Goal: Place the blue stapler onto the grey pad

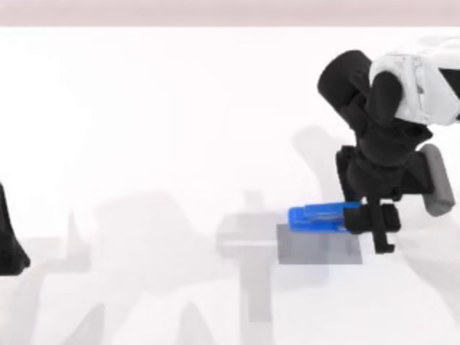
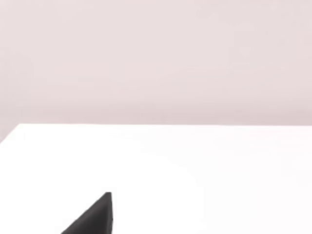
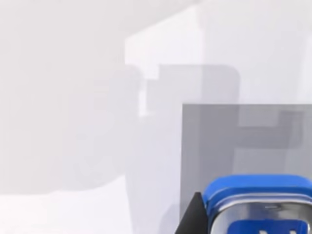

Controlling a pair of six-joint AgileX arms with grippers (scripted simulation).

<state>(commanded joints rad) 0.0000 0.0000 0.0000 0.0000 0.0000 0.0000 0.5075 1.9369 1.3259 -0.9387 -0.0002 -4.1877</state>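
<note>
Stapler (image 1: 316, 216) and pad (image 1: 320, 248) sit together right of the table's centre in the top view, the bright blue stapler lying lengthwise along the far edge of the grey pad and overlapping that edge. Whether it rests on the pad or hangs just above it cannot be told from overhead. The right gripper (image 1: 368, 218) has its dark fingers clamped on the stapler's right end, the black wrist and white forearm of the right arm reaching in from the table's upper right.

From the right wrist camera, the blue stapler (image 3: 258, 204) fills the near corner, its rounded blue end and a pale metallic strip showing, with one dark fingertip (image 3: 194, 217) pressed against its side. Beyond it the grey pad (image 3: 243, 141) spreads flat and sharp-edged on the white table (image 3: 73, 209), crossed by faint shadows of the arm.

The left gripper (image 1: 8, 244) is parked at the far left edge of the table, only a dark sliver of it inside the top view; its fingers are too cut off to say whether they are apart or together. The left wrist camera shows just bare white tabletop, a pinkish wall behind and one black finger tip (image 2: 95, 217).
</note>
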